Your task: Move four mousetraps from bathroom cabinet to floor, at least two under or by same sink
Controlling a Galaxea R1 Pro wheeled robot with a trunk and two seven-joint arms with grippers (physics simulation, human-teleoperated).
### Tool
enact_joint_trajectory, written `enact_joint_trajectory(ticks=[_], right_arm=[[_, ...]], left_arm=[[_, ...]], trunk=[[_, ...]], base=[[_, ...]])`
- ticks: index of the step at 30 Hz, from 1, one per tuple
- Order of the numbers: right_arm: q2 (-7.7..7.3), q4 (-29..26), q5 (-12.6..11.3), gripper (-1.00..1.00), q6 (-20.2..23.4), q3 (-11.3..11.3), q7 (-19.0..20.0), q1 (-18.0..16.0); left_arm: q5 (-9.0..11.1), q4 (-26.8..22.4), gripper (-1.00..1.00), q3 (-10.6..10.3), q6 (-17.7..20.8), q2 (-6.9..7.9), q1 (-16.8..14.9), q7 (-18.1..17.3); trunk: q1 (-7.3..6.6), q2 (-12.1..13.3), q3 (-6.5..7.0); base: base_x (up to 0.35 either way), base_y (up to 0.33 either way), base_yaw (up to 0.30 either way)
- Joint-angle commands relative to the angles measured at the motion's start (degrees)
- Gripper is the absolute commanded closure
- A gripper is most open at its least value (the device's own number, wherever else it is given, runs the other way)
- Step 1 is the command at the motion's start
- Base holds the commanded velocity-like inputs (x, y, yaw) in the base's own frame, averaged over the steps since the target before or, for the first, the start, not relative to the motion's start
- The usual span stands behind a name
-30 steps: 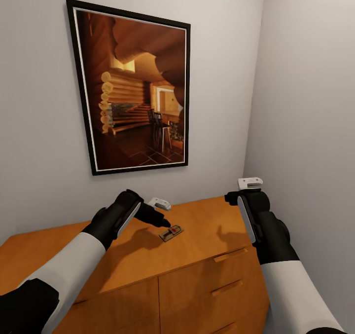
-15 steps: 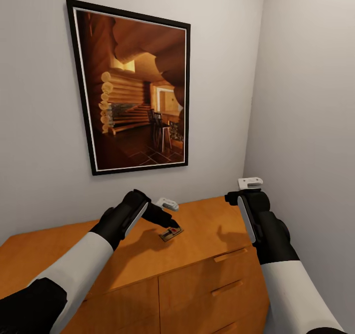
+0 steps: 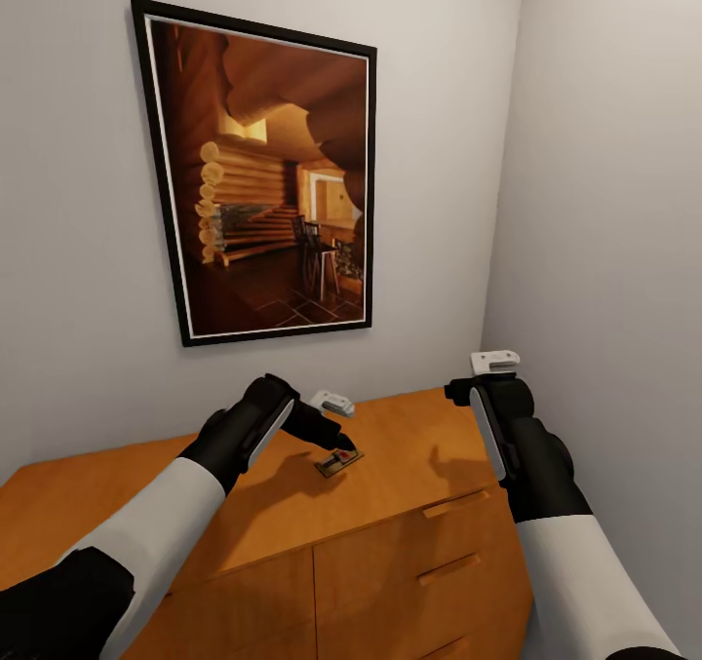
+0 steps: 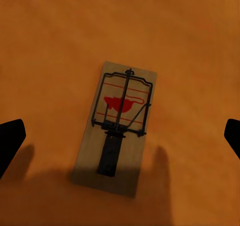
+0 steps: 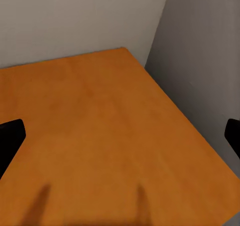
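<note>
Your left end effector hangs directly over one mousetrap, fingers spread wide and holding nothing. In the left wrist view the two dark fingertips sit at the far edges of the picture with the mousetrap lying flat between them, roughly centred, and their shadows fall on the wood close to its near end. The trap rests on the top of the cabinet, spring bar and red bait mark facing up, untouched by either fingertip.

Your right end effector is held above the right end of the cabinet top, near the corner wall, well apart from the trap. Its fingertips are likewise spread and empty; below them lies bare cabinet top.

Progress: judged from these pictures, this trap is not yet lifted, so its pick-up, carry and set-down all remain. One mousetrap is in sight; where the other three are cannot be told from here, whether already placed or not. The drawers below your right end effector appear shut. The bathroom floor and sink are out of frame, so placement cannot be verified.

Next step, as a judgement: lower your left end effector and close across the trap's narrow width, keeping clear of the spring bar.
</note>
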Motion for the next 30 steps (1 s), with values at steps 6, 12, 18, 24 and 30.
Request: enact_joint_trajectory(ticks=[6, 12, 18, 24, 30], right_arm=[[0.01, -0.03, 0.44, -1.00, 0.32, 0.05, 0.18, -0.05], [0.01, -0.03, 0.39, -1.00, 0.32, 0.06, 0.18, -0.05], [0.01, -0.03, 0.36, -1.00, 0.32, 0.10, 0.18, -0.05], [0.01, -0.03, 0.35, -1.00, 0.32, 0.07, 0.18, -0.05], [0.01, -0.03, 0.35, -1.00, 0.32, 0.05, 0.18, -0.05]], left_arm=[[0.26, 0.22, -1.00, -0.06, 0.28, 0.15, -0.08, 0.14], [0.26, 1.38, -1.00, -0.06, 0.16, 0.31, -0.33, 0.25], [0.26, 3.85, -1.00, -0.06, -0.06, 0.30, -1.80, 0.32], [0.26, 7.78, -1.00, -0.03, -3.03, 0.04, -3.49, 0.34], [0.27, 10.96, -1.00, 0.03, -6.83, -0.48, -4.51, 0.35]], trunk=[[0.00, -0.04, -0.08], [0.00, -0.04, -0.08], [0.00, -0.04, -0.08], [0.00, -0.04, -0.08], [0.00, -0.04, -0.08]], base=[[0.000, 0.000, 0.000], [0.000, 0.000, 0.000], [0.000, 0.000, 0.000], [0.000, 0.000, 0.000], [0.000, 0.000, 0.000]])
